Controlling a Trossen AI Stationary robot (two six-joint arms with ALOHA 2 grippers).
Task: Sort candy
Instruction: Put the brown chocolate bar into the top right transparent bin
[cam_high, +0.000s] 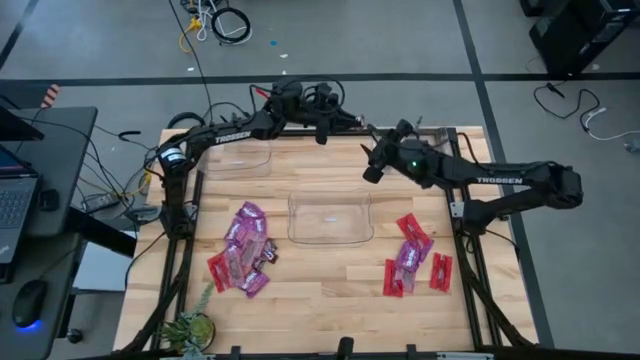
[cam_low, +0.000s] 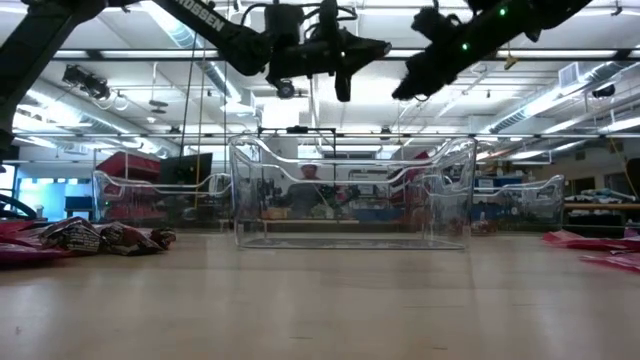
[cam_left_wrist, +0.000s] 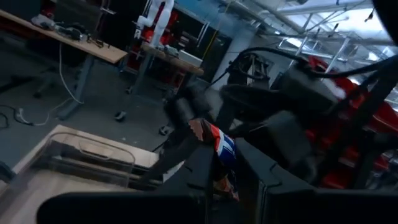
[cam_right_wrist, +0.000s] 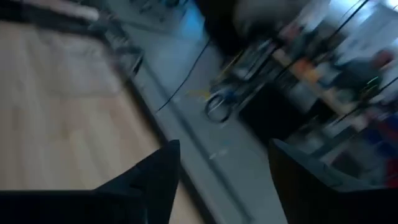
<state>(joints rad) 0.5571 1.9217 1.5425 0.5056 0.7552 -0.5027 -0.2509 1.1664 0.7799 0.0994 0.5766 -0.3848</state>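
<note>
Meanwhile left gripper (cam_left_wrist: 231, 163) pinches a candy (cam_left_wrist: 217, 144), aloft.

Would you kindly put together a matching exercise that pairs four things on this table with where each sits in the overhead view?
Things:
1. large clear plastic bin with rounded corners
2. second clear plastic bin
3. small green potted plant
4. smaller cluster of red and magenta wrapped candy

Places, as seen in the high view:
A. lower left corner of the table
B. right side of the table
C. middle of the table
D. upper left of the table

Pairs: 1-C; 2-D; 3-A; 4-B
</note>
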